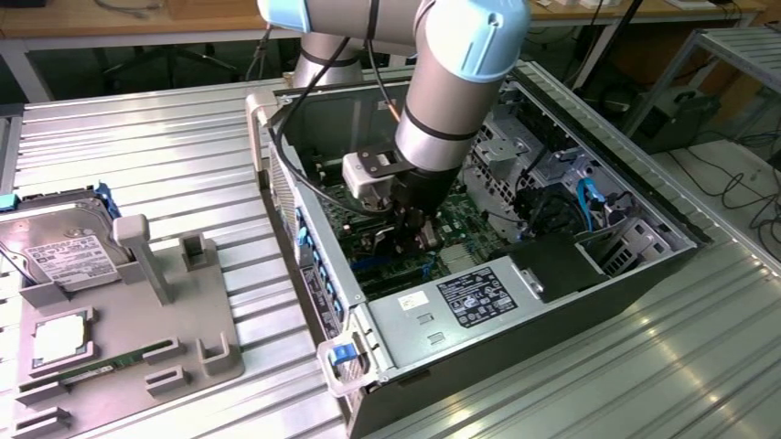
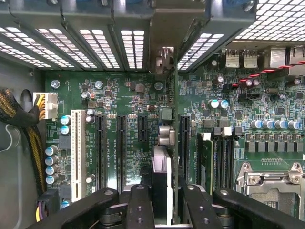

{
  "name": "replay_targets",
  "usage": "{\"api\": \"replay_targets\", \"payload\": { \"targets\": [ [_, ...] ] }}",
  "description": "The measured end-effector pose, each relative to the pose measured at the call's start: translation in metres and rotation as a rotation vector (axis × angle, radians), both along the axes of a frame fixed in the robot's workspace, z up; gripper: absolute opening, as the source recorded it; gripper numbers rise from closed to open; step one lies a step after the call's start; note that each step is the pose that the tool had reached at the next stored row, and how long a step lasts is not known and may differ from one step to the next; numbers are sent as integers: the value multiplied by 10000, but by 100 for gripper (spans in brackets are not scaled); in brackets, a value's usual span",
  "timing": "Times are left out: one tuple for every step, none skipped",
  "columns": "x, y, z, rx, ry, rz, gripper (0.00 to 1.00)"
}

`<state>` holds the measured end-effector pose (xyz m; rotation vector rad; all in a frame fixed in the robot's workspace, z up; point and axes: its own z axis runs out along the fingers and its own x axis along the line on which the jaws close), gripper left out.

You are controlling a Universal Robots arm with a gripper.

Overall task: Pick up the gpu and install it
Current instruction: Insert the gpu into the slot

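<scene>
The gpu (image 2: 162,172) appears edge-on in the wrist view. It is a thin card with a silver-edged cooler, and its metal end reaches the case's rear slot openings (image 2: 164,59). My gripper (image 2: 167,198) is shut on it, one black finger on each face. The card stands upright over the green motherboard (image 2: 128,95), beside a long black expansion slot (image 2: 183,138). I cannot tell whether its edge touches a slot. In the exterior view my gripper (image 1: 412,230) reaches down inside the open computer case (image 1: 550,338).
Several more black slots (image 2: 101,138) and a white one (image 2: 76,152) lie beside the card. Memory sticks (image 2: 206,162) and the processor socket (image 2: 271,179) sit on its other side. On the exterior view's left, a grey fixture (image 1: 171,311) holds a hard drive (image 1: 61,261) and a memory stick (image 1: 104,368).
</scene>
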<state>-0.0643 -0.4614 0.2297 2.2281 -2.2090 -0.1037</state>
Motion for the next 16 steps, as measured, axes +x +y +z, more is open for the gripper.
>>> {"api": "replay_targets", "payload": {
  "targets": [
    [0, 1, 11, 3, -2, -1, 28],
    [0, 1, 14, 0, -2, -1, 28],
    [0, 0, 16, -5, -1, -1, 28],
    [0, 0, 18, -6, -1, 0, 28],
    [0, 0, 33, -8, -1, 0, 28],
    [0, 1, 47, -12, 1, 1, 28],
    [0, 1, 56, -12, 0, 1, 28],
    [0, 2, 56, -10, -2, 1, 28],
    [0, 1, 56, -16, -3, 1, 28],
    [0, 2, 56, -27, -4, 1, 28],
    [0, 2, 56, -52, -3, 0, 28],
    [-1, 5, 57, -91, -2, -1, 28],
    [-1, 14, 57, -143, -2, -1, 28],
    [0, 26, 57, -201, -2, 0, 28],
    [0, 29, 56, -215, -2, 1, 28],
    [0, 29, 56, -216, -3, 1, 28]
  ]
}}
